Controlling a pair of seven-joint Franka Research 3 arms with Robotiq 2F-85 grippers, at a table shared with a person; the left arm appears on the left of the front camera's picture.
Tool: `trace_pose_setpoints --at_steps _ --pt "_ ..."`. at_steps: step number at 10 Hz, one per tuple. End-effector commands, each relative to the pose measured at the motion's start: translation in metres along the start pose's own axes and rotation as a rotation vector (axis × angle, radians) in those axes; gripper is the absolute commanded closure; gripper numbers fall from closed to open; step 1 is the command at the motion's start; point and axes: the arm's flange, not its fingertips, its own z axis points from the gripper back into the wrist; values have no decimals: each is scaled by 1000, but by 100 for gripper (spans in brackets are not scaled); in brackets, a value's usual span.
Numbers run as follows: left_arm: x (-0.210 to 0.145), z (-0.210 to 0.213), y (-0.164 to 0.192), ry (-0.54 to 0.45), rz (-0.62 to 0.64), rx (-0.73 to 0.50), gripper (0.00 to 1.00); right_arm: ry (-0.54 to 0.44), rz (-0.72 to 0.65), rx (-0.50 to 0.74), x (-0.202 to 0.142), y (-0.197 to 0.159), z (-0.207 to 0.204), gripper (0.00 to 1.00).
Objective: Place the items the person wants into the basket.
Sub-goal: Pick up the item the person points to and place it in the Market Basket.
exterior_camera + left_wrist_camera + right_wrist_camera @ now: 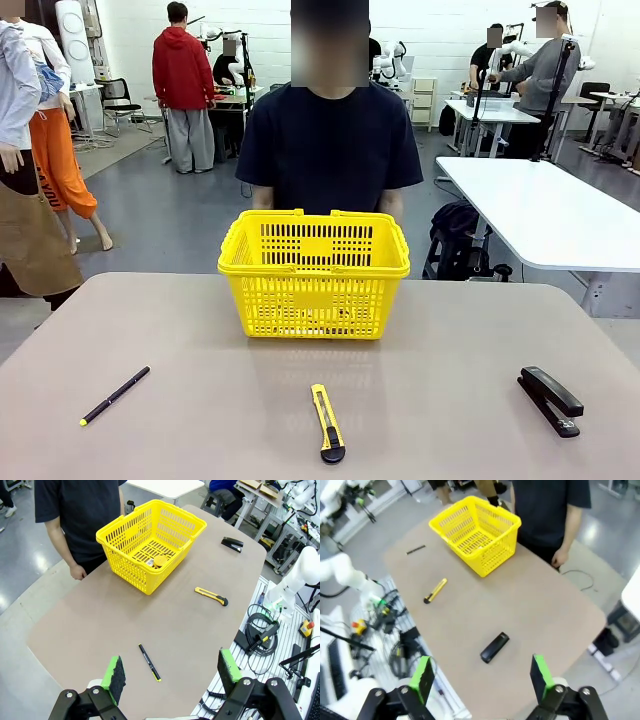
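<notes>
- Right now the utility knife (pixel 327 424) is the piece I care about. It lies flat on the table (pixel 200 330) on my side of the basket (pixel 313 243), well apart from it and about level with its middle.
- Its long axis runs nearly straight toward the basket, leaning slightly, with the black end away from the basket and the yellow end pointing at it.
- My left gripper (pixel 171 660) hangs high over my side of the table, jaws spread wide and empty; the knife sits between it and the basket, off to one side.
- My right gripper (pixel 481 670) is equally high, wide and empty, and the knife again lies basket-ward of it.
- I judge neither arm clearly nearer, since the knife sits about midway between them.
- For a pinch across the narrow body, I would turn the wrist so the fingers straddle that axis.
- Bare table surrounds the knife, and the path from it to the basket is unobstructed.
- The pen (pixel 115 395) lies left of the basket and the stapler (pixel 550 400) right of it, both clear of the knife.
- A round yellow tape measure (pixel 160 560) rests on the basket floor; something small lies beside it that I cannot identify.
- The person (pixel 333 140) stands just behind the basket, hands down at the far edge.
- The basket walls stand tall, so I expect to lift the knife over the rim.
</notes>
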Motion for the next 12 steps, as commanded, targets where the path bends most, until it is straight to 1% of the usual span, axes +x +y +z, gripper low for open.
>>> trace_pose_setpoints --at_steps 1,2,4,6,7,12 --pt "0 0 -1 -4 -5 -10 4 -76 101 -36 -30 11 -23 0" --pt "0 0 -1 -4 -5 -10 4 -85 114 -57 -46 11 -32 0" --pt "0 0 -1 -4 -5 -10 4 -74 111 -69 -61 15 -41 0" --pt "0 0 -1 -4 -5 -10 4 -60 124 -62 -56 23 -43 0" --pt "0 0 -1 -4 -5 -10 4 -51 97 -53 -63 10 -33 0" --pt "0 0 -1 -4 -5 -10 4 -51 97 -53 -63 10 -33 0"
